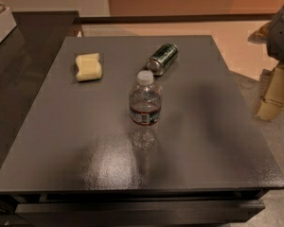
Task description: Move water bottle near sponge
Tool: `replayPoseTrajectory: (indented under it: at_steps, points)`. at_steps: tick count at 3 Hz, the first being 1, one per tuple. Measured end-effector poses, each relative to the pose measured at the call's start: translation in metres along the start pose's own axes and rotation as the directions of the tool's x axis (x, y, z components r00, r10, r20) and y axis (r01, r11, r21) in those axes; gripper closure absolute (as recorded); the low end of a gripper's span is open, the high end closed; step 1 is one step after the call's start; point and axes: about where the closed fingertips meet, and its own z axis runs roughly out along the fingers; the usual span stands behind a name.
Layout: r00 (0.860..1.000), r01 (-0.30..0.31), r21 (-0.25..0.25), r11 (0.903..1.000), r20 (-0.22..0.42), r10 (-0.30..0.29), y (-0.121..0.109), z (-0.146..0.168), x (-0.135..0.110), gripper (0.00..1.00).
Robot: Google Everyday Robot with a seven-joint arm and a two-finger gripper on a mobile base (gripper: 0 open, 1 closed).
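The water bottle [144, 110] stands upright near the middle of the grey table [213, 141]. It is clear plastic with a white cap and a dark red-banded label. The pale yellow sponge [88, 66] lies flat at the table's back left, well apart from the bottle. My gripper [270, 105] hangs at the right edge of the view, beyond the table's right side and far from the bottle. It holds nothing that I can see.
A green metal can [162, 58] lies on its side at the back of the table, just behind the bottle and to its right. A dark counter [33, 37] runs along the left. Pale floor lies behind and to the right.
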Motion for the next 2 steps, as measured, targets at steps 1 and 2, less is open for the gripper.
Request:
replayPoseTrajectory:
  at_steps: [1, 2]
  points:
    - [1.0, 0.0, 0.0, 1.0, 0.0, 0.0, 0.0, 0.0, 0.0, 0.0]
    - [0.998, 0.017, -0.026, 0.9995, 0.053, -0.016, 0.004, 0.004, -0.012, 0.0]
